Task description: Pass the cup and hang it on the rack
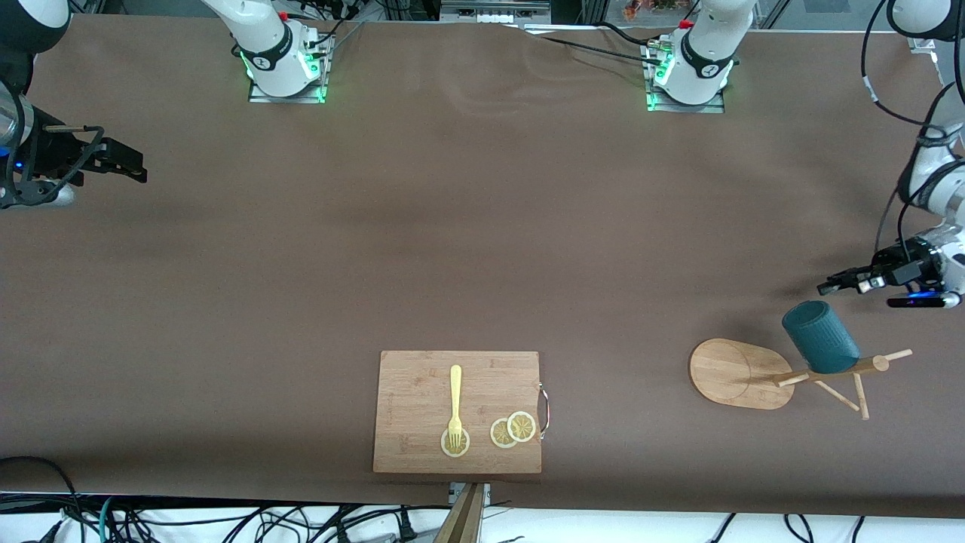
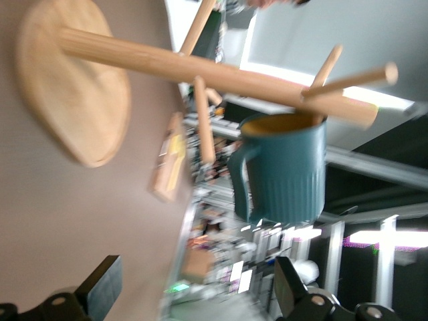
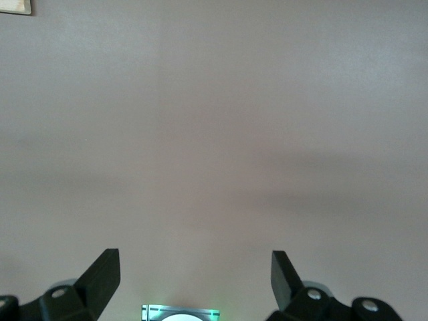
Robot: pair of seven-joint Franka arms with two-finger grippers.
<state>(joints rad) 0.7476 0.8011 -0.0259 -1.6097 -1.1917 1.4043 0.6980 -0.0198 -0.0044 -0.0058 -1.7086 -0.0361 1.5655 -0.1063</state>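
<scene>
The dark teal cup (image 1: 820, 337) hangs with its mouth over a peg of the wooden rack (image 1: 735, 373), which stands on its oval base near the left arm's end of the table. In the left wrist view the cup (image 2: 287, 170) hangs mouth toward the post, with the rack (image 2: 73, 87) beside it. My left gripper (image 1: 833, 285) is open and empty, over the table close to the cup and apart from it; its fingers (image 2: 100, 289) frame the cup from a distance. My right gripper (image 1: 128, 162) is open and empty over the right arm's end of the table, and waits.
A rectangular wooden cutting board (image 1: 457, 411) lies near the front edge at the table's middle, with a yellow fork (image 1: 454, 403) and lemon slices (image 1: 513, 429) on it. The right wrist view shows bare brown cloth (image 3: 214, 134) and the board's corner (image 3: 15, 7).
</scene>
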